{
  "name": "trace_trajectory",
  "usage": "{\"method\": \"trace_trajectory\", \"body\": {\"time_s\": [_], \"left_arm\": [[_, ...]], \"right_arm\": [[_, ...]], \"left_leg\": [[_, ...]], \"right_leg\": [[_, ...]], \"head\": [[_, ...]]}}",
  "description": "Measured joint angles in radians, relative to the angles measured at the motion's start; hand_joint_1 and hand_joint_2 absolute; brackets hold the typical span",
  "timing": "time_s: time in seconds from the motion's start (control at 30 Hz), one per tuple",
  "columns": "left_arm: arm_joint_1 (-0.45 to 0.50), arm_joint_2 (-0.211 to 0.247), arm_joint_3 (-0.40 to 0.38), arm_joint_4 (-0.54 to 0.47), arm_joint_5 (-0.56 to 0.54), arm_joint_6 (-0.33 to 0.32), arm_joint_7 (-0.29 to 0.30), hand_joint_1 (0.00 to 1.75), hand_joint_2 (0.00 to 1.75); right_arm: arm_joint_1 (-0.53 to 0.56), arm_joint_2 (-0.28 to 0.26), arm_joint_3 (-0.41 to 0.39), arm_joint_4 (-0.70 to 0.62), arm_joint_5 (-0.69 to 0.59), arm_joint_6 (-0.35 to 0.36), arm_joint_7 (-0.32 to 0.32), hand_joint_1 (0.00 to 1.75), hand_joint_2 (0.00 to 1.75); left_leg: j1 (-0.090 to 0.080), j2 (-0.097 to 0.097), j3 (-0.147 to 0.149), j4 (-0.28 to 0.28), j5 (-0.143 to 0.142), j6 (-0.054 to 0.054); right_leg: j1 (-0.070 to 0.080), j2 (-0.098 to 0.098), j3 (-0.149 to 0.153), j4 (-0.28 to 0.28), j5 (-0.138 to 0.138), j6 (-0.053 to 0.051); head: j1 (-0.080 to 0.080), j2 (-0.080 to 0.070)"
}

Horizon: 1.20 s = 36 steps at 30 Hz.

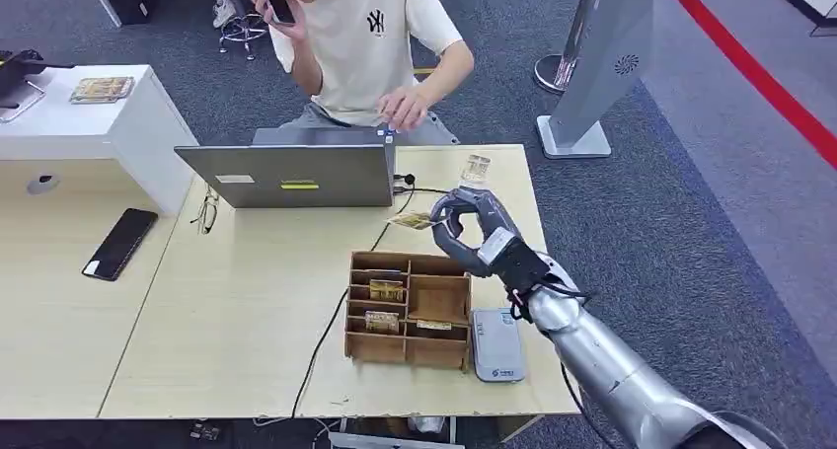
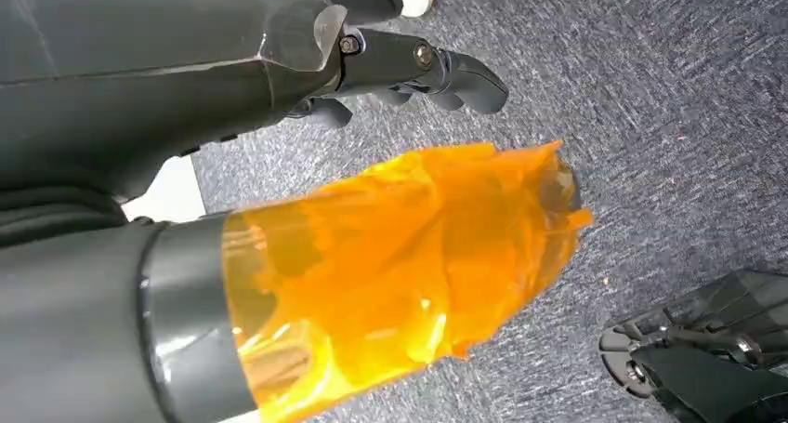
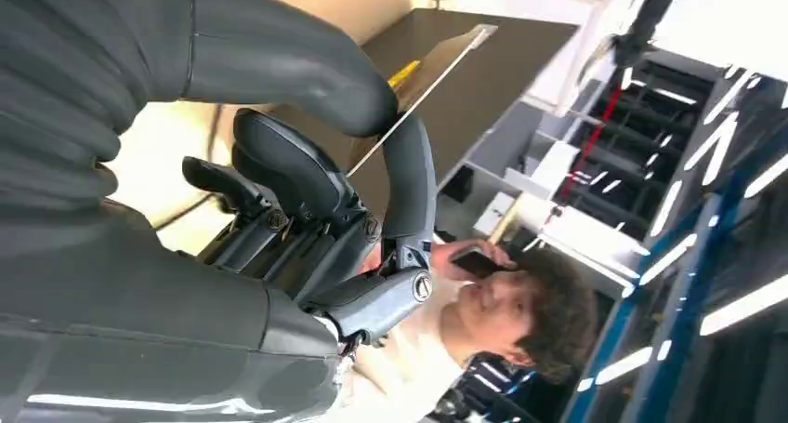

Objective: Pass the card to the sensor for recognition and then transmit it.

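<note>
My right hand (image 1: 474, 230) hangs over the table just beyond the wooden organizer (image 1: 408, 308), pinching a small yellowish card (image 1: 413, 220) that points toward the laptop. In the right wrist view the card (image 3: 423, 98) shows edge-on between the thumb and a dark finger of that hand (image 3: 307, 191). The grey card sensor (image 1: 496, 343) lies flat on the table beside the organizer, nearer to me than the hand. More cards sit in the organizer's compartments. My left hand (image 2: 400, 246), its thumb wrapped in orange tape, hangs over the carpet and holds nothing.
A person sits behind the table (image 1: 247, 311) at a grey laptop (image 1: 296, 173), with a phone to the ear. A black cable (image 1: 331, 326) runs across the table. A black phone (image 1: 120, 242) lies on the left desk, and glasses (image 1: 205, 212) lie near the laptop. A white floor stand (image 1: 592, 64) stands at the right.
</note>
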Motion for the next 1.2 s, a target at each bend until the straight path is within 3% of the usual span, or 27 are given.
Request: {"method": "trace_trajectory", "body": {"time_s": [0.3, 0.5, 0.83, 0.97, 1.13, 1.2], "left_arm": [[-0.015, 0.000, 0.000, 0.000, -0.026, -0.013, 0.008, 0.00, 0.00], [-0.024, 0.000, -0.004, 0.000, -0.050, -0.024, 0.021, 0.00, 0.00], [-0.041, 0.000, -0.015, 0.000, -0.094, -0.040, 0.041, 0.00, 0.00], [-0.049, 0.000, -0.021, 0.000, -0.111, -0.047, 0.052, 0.00, 0.00], [-0.056, 0.000, -0.028, 0.000, -0.130, -0.055, 0.061, 0.00, 0.00], [-0.058, 0.000, -0.028, 0.000, -0.137, -0.058, 0.065, 0.00, 0.00]], "right_arm": [[-0.090, 0.048, 0.015, 0.017, 0.019, 0.030, -0.031, 1.75, 1.75], [-0.171, 0.089, 0.029, 0.061, 0.073, -0.007, -0.032, 1.75, 1.75], [-0.314, 0.171, 0.049, 0.240, 0.216, -0.190, -0.001, 1.75, 1.75], [-0.356, 0.204, 0.060, 0.322, 0.291, -0.275, 0.019, 1.59, 1.75], [-0.410, 0.243, 0.085, 0.440, 0.371, -0.341, 0.054, 1.71, 1.75], [-0.431, 0.258, 0.098, 0.494, 0.405, -0.371, 0.066, 1.66, 1.75]], "left_leg": [[0.000, 0.000, 0.000, 0.000, 0.000, 0.000], [0.000, 0.000, 0.000, 0.000, 0.000, 0.000], [0.000, 0.000, 0.000, 0.000, 0.001, 0.000], [0.000, 0.000, 0.000, 0.000, 0.001, 0.000], [0.000, 0.000, 0.000, 0.000, 0.001, 0.000], [0.000, 0.000, 0.000, 0.000, 0.001, 0.000]], "right_leg": [[0.000, 0.000, 0.000, 0.000, 0.000, 0.000], [0.000, 0.000, 0.000, 0.000, 0.000, 0.000], [0.000, 0.000, 0.000, 0.000, 0.000, 0.000], [0.000, 0.000, 0.000, 0.001, 0.000, 0.000], [0.000, 0.000, 0.000, 0.001, 0.000, 0.000], [0.000, 0.000, 0.000, 0.001, 0.000, 0.000]], "head": [[0.000, 0.000], [0.000, 0.000], [0.000, 0.000], [0.000, 0.000], [0.000, 0.000], [0.000, 0.000]]}}
